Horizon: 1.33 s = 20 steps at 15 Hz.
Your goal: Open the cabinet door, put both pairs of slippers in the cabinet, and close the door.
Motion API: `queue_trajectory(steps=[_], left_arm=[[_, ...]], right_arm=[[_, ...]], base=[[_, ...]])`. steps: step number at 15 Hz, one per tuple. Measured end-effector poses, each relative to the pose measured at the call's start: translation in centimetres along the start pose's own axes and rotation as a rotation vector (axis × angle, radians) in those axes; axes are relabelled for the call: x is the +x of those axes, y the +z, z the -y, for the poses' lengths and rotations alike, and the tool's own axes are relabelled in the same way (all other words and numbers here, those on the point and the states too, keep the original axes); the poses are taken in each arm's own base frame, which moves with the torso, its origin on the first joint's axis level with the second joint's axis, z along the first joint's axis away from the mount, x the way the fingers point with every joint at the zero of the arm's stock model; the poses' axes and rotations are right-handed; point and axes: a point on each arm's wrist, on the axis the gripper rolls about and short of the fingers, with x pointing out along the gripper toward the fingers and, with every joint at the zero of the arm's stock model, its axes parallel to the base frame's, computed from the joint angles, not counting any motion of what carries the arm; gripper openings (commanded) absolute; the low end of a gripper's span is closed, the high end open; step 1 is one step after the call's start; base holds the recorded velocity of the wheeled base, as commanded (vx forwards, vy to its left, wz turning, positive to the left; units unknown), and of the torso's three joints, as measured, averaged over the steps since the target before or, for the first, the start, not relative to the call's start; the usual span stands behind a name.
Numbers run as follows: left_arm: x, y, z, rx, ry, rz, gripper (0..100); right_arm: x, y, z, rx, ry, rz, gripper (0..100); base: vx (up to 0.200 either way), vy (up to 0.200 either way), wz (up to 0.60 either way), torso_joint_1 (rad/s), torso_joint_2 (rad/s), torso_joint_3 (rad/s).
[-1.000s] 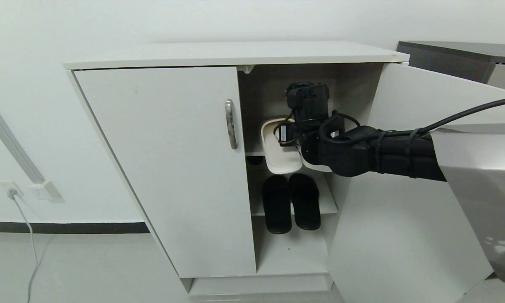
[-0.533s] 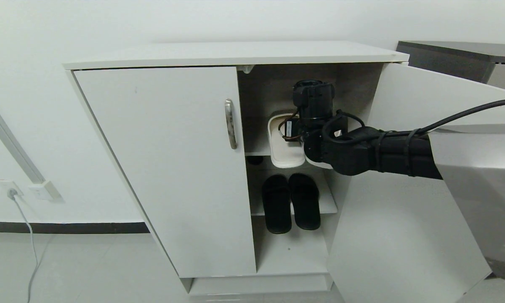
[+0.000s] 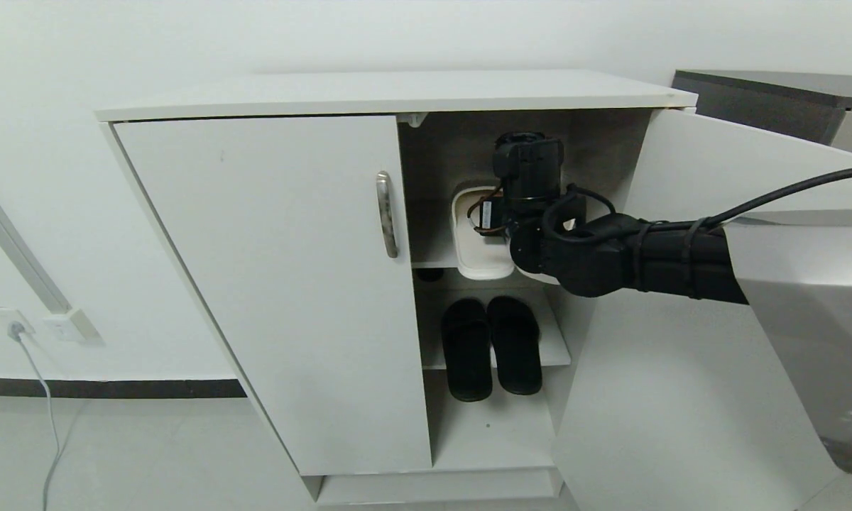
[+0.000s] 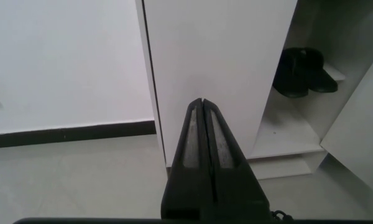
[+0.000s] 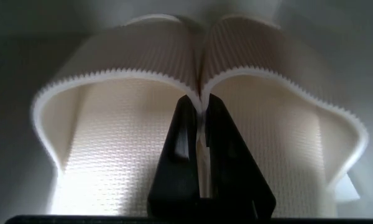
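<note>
So the white cabinet [image 3: 397,89] has its left door [image 3: 277,284] closed and its right door [image 3: 681,369] swung wide open. The right arm [image 3: 632,255] reaches into the open half at the upper shelf level. The white slippers [image 3: 477,245] sit side by side up there, near ends poking a bit past the shelf edge. One shelf down, the black slippers [image 3: 491,344] lie as a neat pair, heels overhanging the front. The right tool [image 5: 201,106] is clenched on the white pair, pinching the two straps where they meet in the middle. The left tool [image 4: 202,102] is clamped together with nothing in it, low down and pointing at the closed left door.
</note>
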Motion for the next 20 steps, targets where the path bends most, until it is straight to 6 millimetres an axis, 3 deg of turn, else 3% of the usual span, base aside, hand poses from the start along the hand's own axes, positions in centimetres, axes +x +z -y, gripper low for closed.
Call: queue_trajectory(steps=[2,20], left_arm=[[0.0,0.0,0.0,0.0,-0.001,0.001,0],[0.0,0.0,0.0,0.0,-0.001,0.001,0]], right_arm=[[0.1,0.0,0.1,-0.001,-0.001,-0.002,0],[0.0,-1.0,-0.2,-0.041,0.049,-0.029,0]], base=[[0.2,0.0,0.0,-0.005,0.0,0.005],[0.0,0.0,0.0,0.0,0.0,0.0]])
